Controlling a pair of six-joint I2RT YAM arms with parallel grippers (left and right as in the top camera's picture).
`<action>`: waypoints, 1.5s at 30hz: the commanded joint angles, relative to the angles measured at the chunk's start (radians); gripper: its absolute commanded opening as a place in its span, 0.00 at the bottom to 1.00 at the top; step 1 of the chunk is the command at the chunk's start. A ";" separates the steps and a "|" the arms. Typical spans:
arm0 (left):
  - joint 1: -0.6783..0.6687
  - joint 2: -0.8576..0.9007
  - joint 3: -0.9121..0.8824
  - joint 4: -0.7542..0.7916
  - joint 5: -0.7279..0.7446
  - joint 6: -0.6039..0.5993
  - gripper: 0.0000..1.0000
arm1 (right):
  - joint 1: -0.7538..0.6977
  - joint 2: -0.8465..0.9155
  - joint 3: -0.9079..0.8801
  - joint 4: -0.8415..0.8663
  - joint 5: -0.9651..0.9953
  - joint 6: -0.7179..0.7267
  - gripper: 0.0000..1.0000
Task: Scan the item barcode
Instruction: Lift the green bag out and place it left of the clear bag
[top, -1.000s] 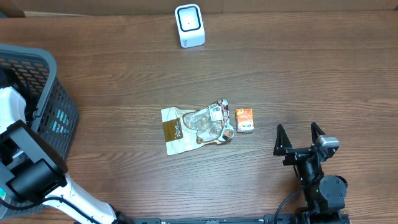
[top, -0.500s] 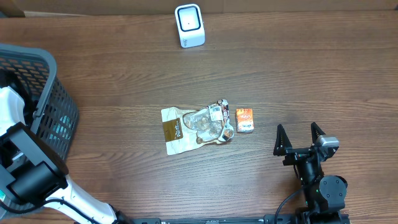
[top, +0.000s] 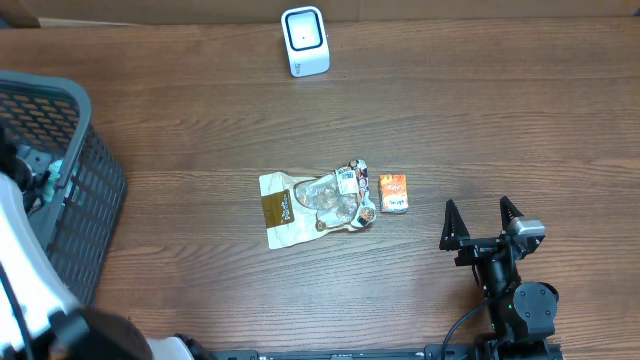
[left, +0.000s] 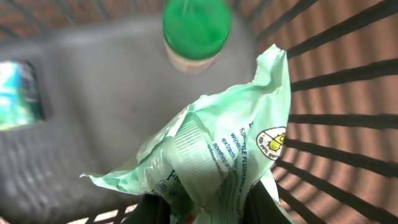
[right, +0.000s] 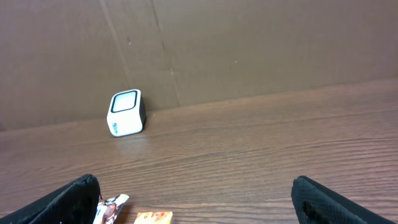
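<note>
My left gripper (left: 208, 208) is down inside the dark basket (top: 95, 190). Its jaws are shut on a crumpled pale green packet (left: 217, 149) with printed text, which bulges up between the two dark fingers (left: 155, 211). From overhead the white left arm covers most of that hand. The white scanner (top: 305, 40) stands at the table's far edge, also visible in the right wrist view as the scanner (right: 126, 113). My right gripper (top: 484, 222) rests near the front right, wide open and holding nothing.
Inside the basket lie a green-capped bottle (left: 196, 31) and a bluish pack (left: 18, 93). At mid-table sit a clear snack bag (top: 315, 205) and a small orange box (top: 393, 192), whose top edge shows as the orange box (right: 152, 217).
The left arm has shifted over the basket and now blurs across the lower left of the overhead view. The right arm and the table items have not moved.
</note>
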 joint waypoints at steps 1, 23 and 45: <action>0.002 -0.131 0.027 -0.020 -0.003 0.008 0.04 | 0.005 -0.008 -0.010 0.006 0.008 0.000 1.00; -0.163 -0.386 0.024 -0.104 0.551 0.216 0.05 | 0.005 -0.008 -0.010 0.006 0.009 0.000 1.00; -0.946 0.014 -0.237 -0.084 0.038 0.233 0.17 | 0.005 -0.008 -0.010 0.006 0.009 0.000 1.00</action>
